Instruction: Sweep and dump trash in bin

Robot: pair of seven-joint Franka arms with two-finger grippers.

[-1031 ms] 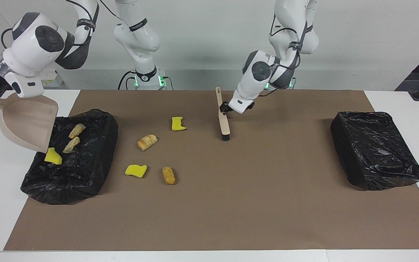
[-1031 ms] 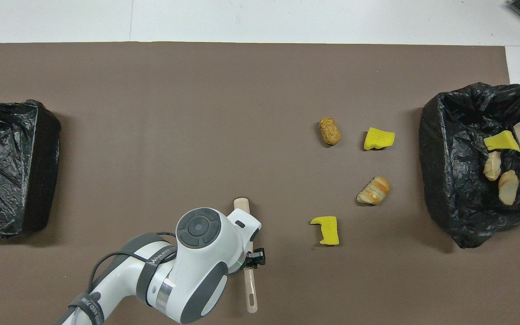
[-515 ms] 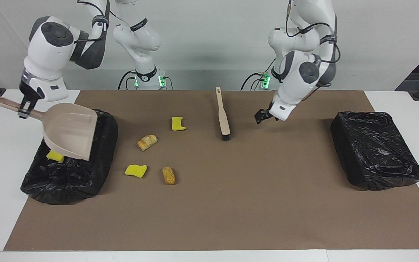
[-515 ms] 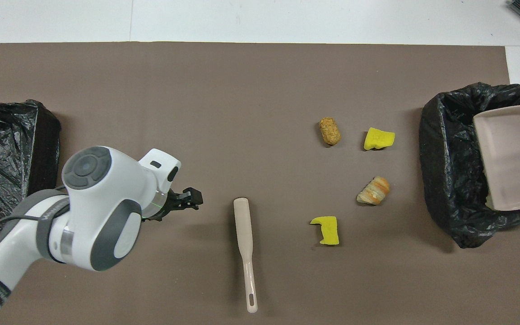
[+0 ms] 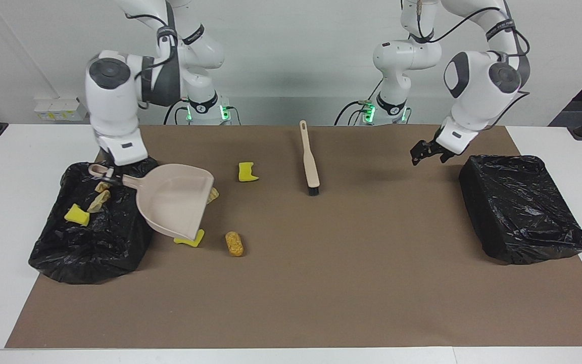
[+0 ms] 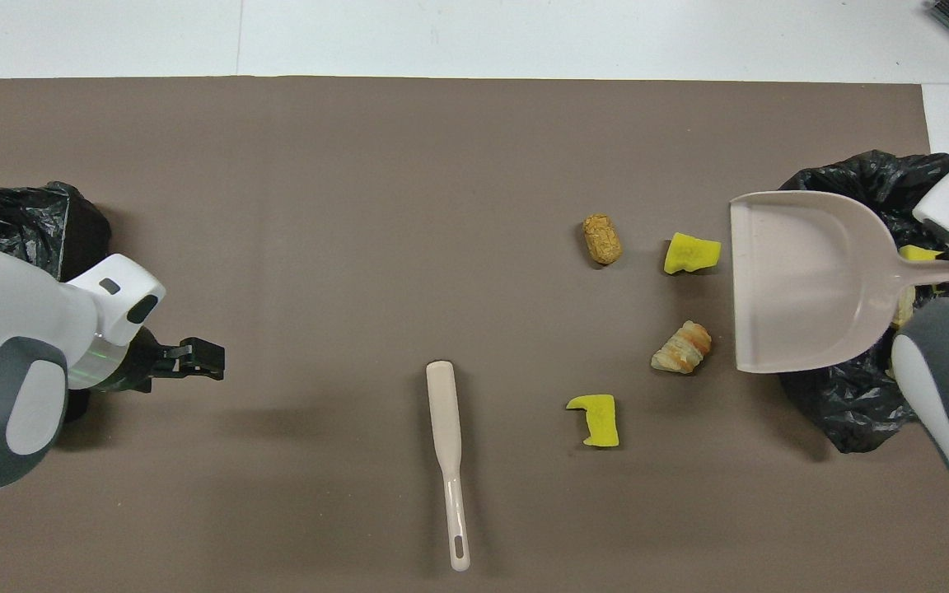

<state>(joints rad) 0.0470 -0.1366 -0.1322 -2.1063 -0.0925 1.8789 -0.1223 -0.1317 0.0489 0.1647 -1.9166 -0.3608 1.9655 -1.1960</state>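
Note:
My right gripper (image 5: 103, 175) is shut on the handle of the beige dustpan (image 5: 172, 207), held tilted over the mat beside the black-lined bin (image 5: 89, 242). The pan's mouth (image 6: 804, 280) faces the loose trash. On the mat lie a yellow sponge scrap (image 6: 691, 253), a brown lump (image 6: 602, 239), a striped bread piece (image 6: 680, 348) and another yellow scrap (image 6: 598, 420). The bin holds a yellow scrap (image 5: 76, 215) and two bread lumps (image 5: 99, 199). The brush (image 5: 310, 162) lies alone on the mat. My left gripper (image 5: 427, 154) is open and empty in the air.
A second black-lined bin (image 5: 521, 207) stands at the left arm's end of the brown mat (image 5: 346, 283), beside my left gripper. The brush (image 6: 448, 461) lies mid-table, nearer to the robots than the trash.
The left gripper let go of the brush and swung toward the left arm's end bin. The right arm carried the dustpan from beside its bin, across it, out over the mat by the trash.

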